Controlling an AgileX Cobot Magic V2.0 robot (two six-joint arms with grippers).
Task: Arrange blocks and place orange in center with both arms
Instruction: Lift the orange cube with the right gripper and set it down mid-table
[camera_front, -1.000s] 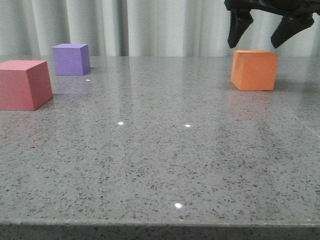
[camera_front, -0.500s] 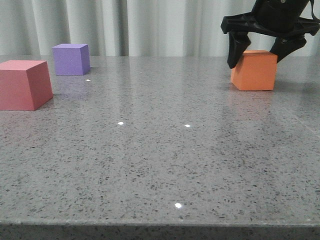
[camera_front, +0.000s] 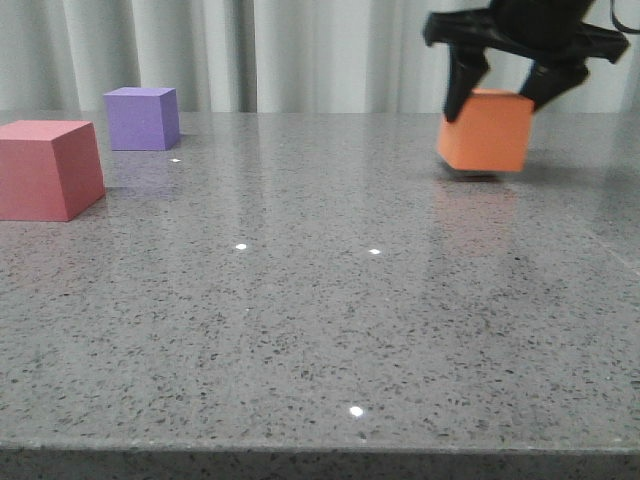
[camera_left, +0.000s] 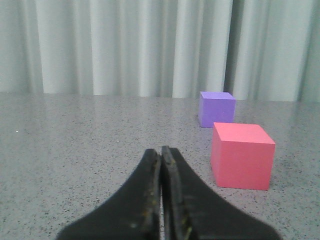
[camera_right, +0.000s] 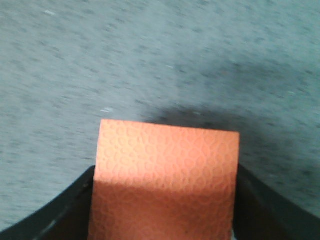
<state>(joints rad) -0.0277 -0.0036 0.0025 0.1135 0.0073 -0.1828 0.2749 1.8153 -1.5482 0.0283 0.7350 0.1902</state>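
My right gripper is shut on the orange cube and holds it just above the table at the far right. In the right wrist view the orange cube fills the space between the two black fingers. The red-pink cube sits at the left edge, and the purple cube stands behind it. My left gripper is shut and empty, low over the table; in its wrist view the red-pink cube and purple cube lie ahead of it, off to one side. The left gripper is out of the front view.
The grey speckled table runs to a front edge near the bottom of the front view. A pale pleated curtain hangs behind the table.
My right gripper came down over the orange cube, closed on it, and has lifted it slightly and shifted it left. The red-pink and purple cubes have not moved.
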